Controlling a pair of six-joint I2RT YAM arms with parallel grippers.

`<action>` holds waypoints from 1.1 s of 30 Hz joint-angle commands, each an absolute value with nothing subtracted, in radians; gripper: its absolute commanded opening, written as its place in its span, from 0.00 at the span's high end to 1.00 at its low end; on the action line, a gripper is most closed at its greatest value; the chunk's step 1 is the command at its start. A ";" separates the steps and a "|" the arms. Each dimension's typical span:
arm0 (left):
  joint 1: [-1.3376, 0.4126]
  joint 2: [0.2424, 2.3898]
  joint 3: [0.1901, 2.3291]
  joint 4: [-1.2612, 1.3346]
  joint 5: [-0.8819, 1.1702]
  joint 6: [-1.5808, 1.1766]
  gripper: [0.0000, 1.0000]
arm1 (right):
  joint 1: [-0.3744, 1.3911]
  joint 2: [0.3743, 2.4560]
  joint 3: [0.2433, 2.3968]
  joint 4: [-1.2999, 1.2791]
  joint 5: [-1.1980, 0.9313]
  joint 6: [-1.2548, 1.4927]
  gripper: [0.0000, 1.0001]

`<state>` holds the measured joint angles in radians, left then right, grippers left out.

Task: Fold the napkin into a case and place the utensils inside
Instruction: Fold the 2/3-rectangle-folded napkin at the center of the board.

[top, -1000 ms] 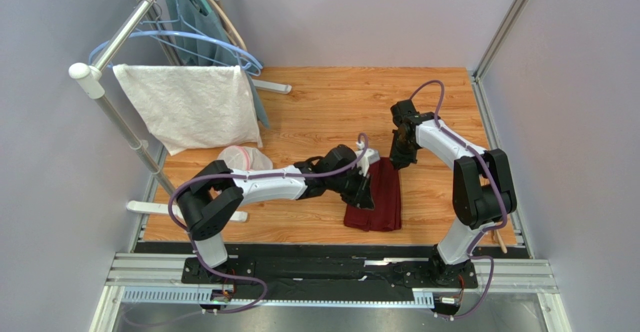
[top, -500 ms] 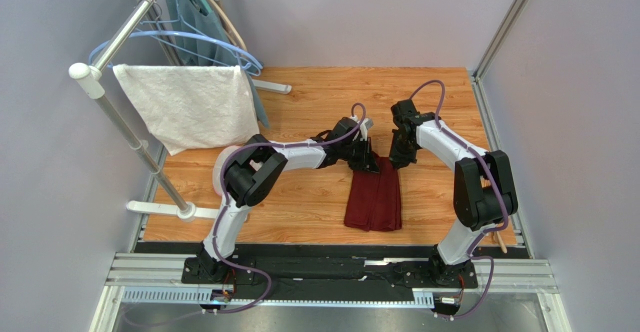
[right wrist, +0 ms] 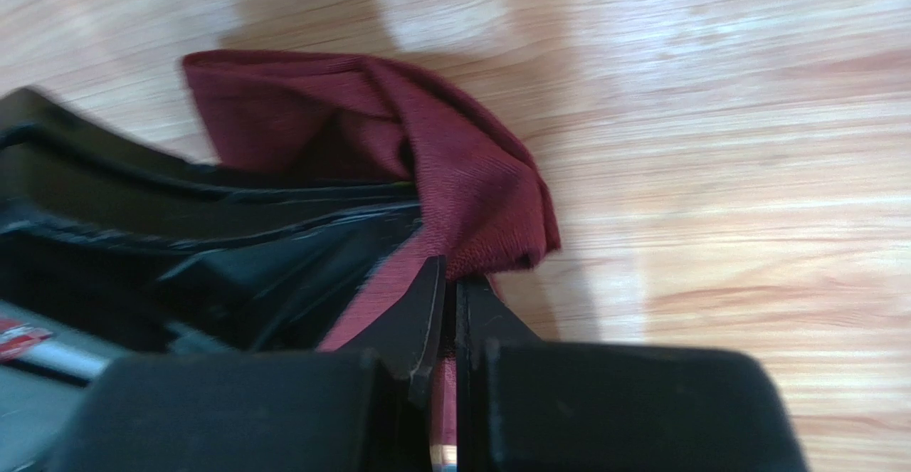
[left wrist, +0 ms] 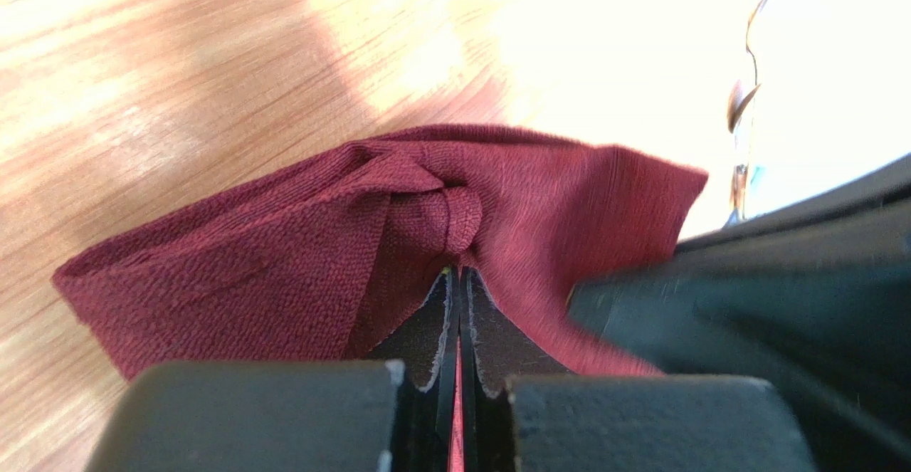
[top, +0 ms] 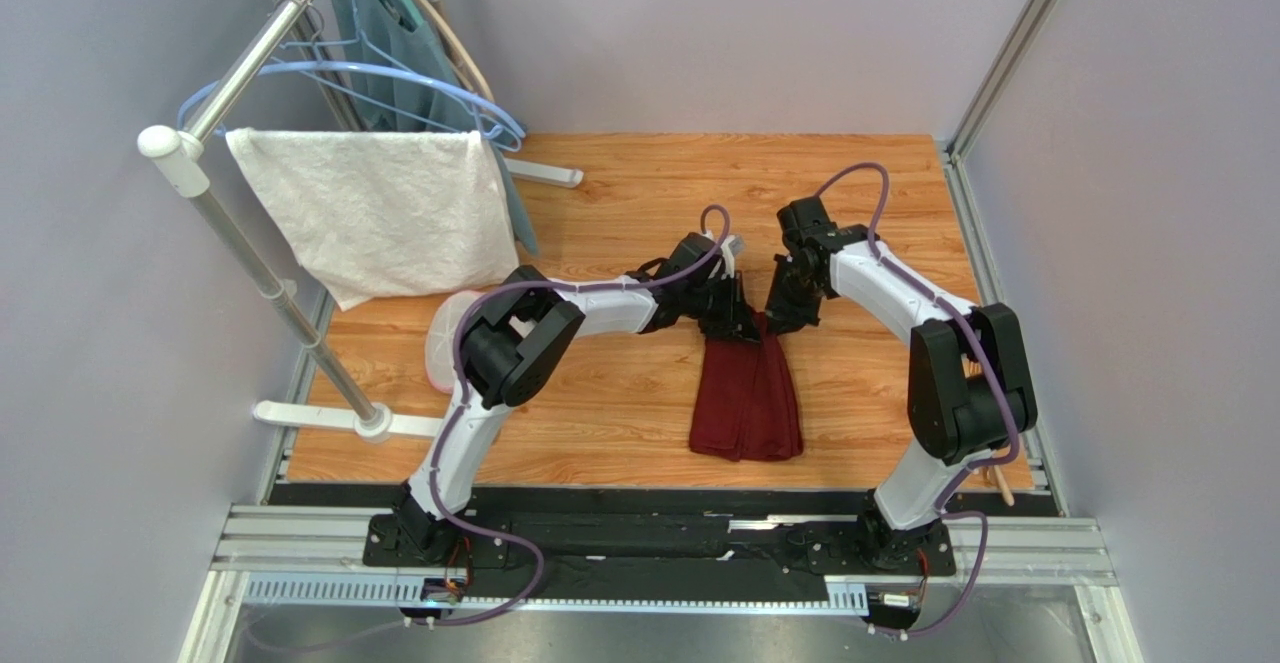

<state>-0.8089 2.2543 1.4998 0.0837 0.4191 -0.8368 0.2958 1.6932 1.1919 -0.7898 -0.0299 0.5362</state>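
The maroon napkin [top: 748, 398] lies folded into a long strip in the middle of the wooden table, its far end bunched and lifted. My left gripper [top: 735, 320] is shut on the middle of the napkin's far end. My right gripper [top: 781, 314] is shut on the far right corner of the napkin [right wrist: 471, 184]. The two grippers are close together, nearly touching. In the left wrist view a silver utensil [left wrist: 741, 98] shows at the upper right, washed out by glare. A tan handle [top: 1001, 483] shows at the table's near right corner.
A white towel [top: 376, 213] hangs on a metal rack [top: 226, 86] at the far left, with blue hangers [top: 391, 78] behind it. A pale pink bowl [top: 443, 345] sits behind my left arm. Grey walls close in the table [top: 631, 198].
My left gripper moved from the napkin's near middle to its far end and shut on it. The far end has since narrowed as both grippers drew together. My right gripper shifted slightly left.
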 commanded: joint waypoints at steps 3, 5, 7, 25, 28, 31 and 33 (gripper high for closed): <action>-0.805 2.283 1.523 0.104 0.434 -0.830 1.00 | 0.334 1.694 1.218 -0.709 -0.118 0.673 1.00; -0.805 2.280 1.529 0.083 0.437 -0.818 1.00 | 0.334 1.689 1.207 -0.707 -0.098 0.698 1.00; -0.805 2.252 1.520 0.078 0.456 -0.801 1.00 | 0.334 1.681 1.198 -0.713 -0.058 0.699 1.00; -0.761 1.987 1.398 -0.181 0.414 -0.672 0.90 | 0.333 1.700 1.236 -0.762 -0.017 0.673 1.00; -0.739 2.002 1.367 -0.176 0.403 -0.693 0.94 | 0.334 1.709 1.246 -0.778 -0.003 0.667 1.00; -0.732 2.034 1.332 -0.123 0.402 -0.722 0.95 | 0.336 1.715 1.262 -0.793 -0.003 0.664 1.00; -0.730 2.077 1.333 -0.080 0.426 -0.742 0.96 | 0.345 1.723 1.281 -0.805 0.044 0.664 1.00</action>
